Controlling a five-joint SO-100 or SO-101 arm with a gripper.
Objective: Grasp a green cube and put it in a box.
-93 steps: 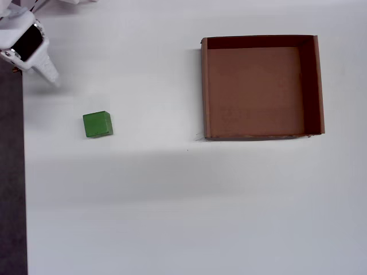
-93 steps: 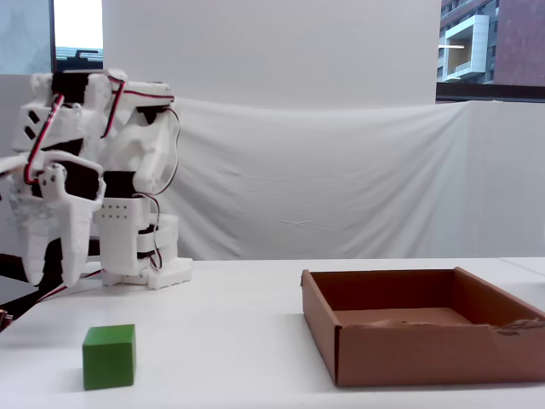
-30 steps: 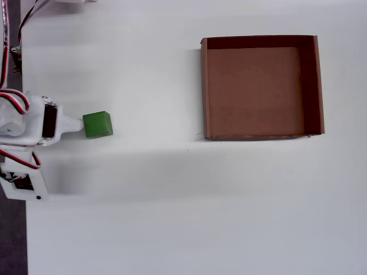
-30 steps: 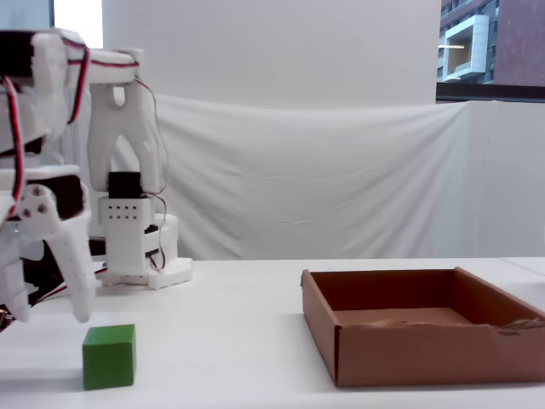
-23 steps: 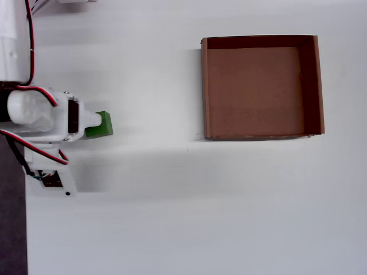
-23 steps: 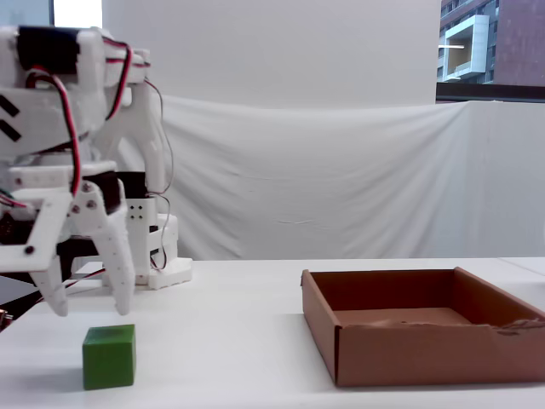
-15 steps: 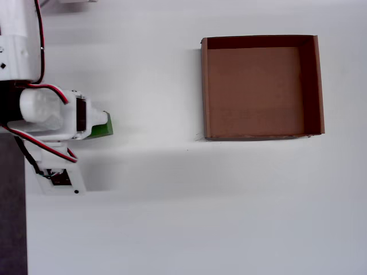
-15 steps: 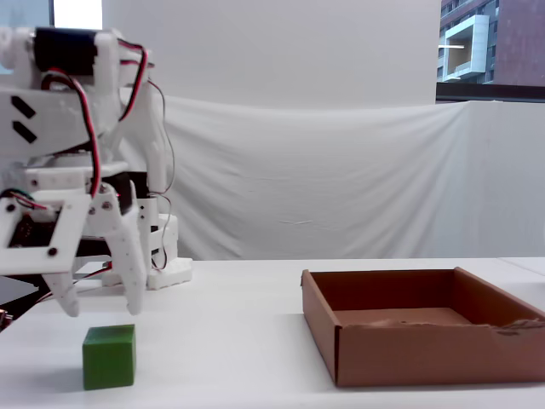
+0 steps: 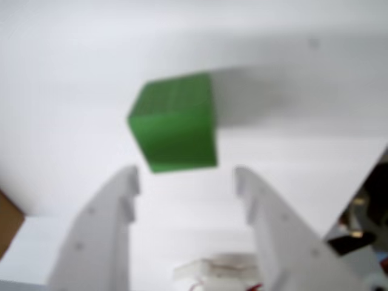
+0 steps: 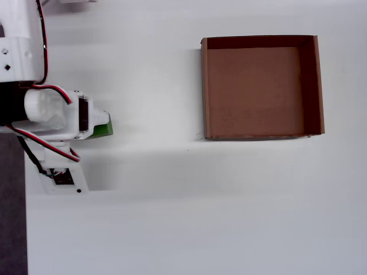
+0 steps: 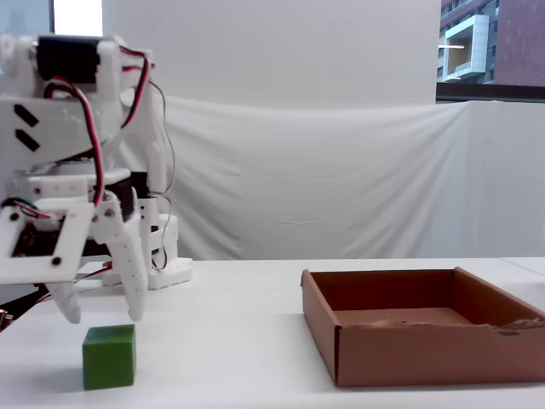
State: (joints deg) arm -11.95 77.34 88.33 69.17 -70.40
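Nearest to you in the wrist view, the claw is open, its two white fingers spread wide with nothing between them. Just past the fingertips sits the cube, green and slightly blurred, resting on the white tabletop with its shadow thrown to the right. The gap between the fingers looks wider than the cube. At the lower left edge of that view you get a sliver of brown; what it belongs to cannot be told from there.

From the side, in the fixed view, the claw hangs above the cube with its tips just over the top face, not touching it. The cube sits near the front left corner of the tabletop. The box sits well apart to the right, near the front edge, and it is empty. Behind the claw you see the white arm with red and black wires, and its base stands farther back on the left side.

Looking down in the overhead view, the arm covers most of the cube, leaving only a green strip at its right side. That puts the cube close to the tabletop's left edge, about midway along it. The box lies toward the far right, its floor bare.
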